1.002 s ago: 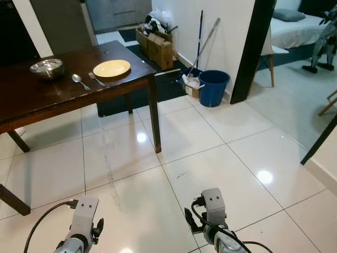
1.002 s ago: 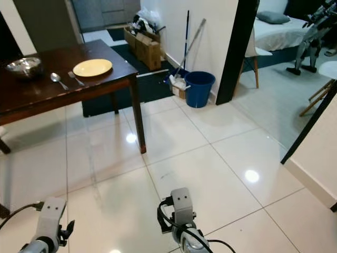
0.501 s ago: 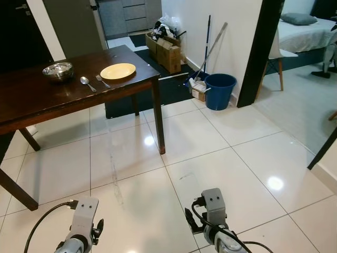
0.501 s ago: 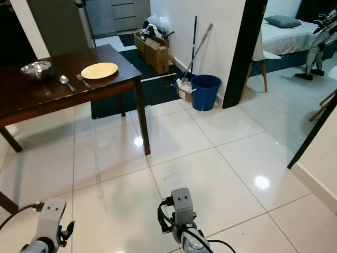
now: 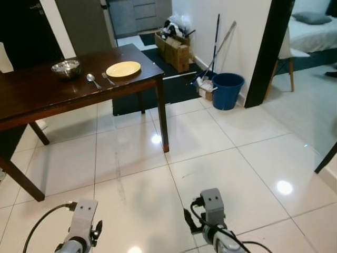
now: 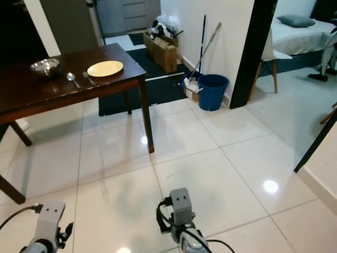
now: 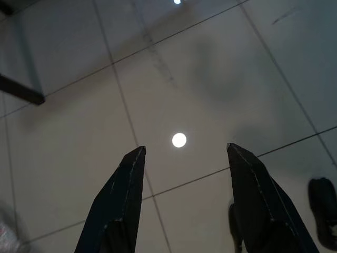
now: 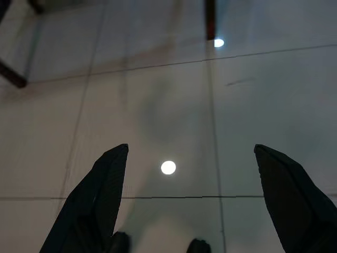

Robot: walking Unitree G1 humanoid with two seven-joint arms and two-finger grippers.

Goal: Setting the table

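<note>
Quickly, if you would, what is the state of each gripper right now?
Left gripper: open, holding nothing, hanging above the floor tiles.
Right gripper: open, holding nothing.

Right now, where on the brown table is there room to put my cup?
The near, left stretch of the table is bare, from the spoon toward the near edge. The far right corner is crowded: bowl, spoon, fork and yellow plate sit in a row, close together. Both grippers hang open over the floor.

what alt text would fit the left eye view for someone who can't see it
A dark wooden table holds a round yellow plate, a fork, a spoon and a metal bowl. A blue bucket stands beside the white wall, across glossy white tiles.
</note>
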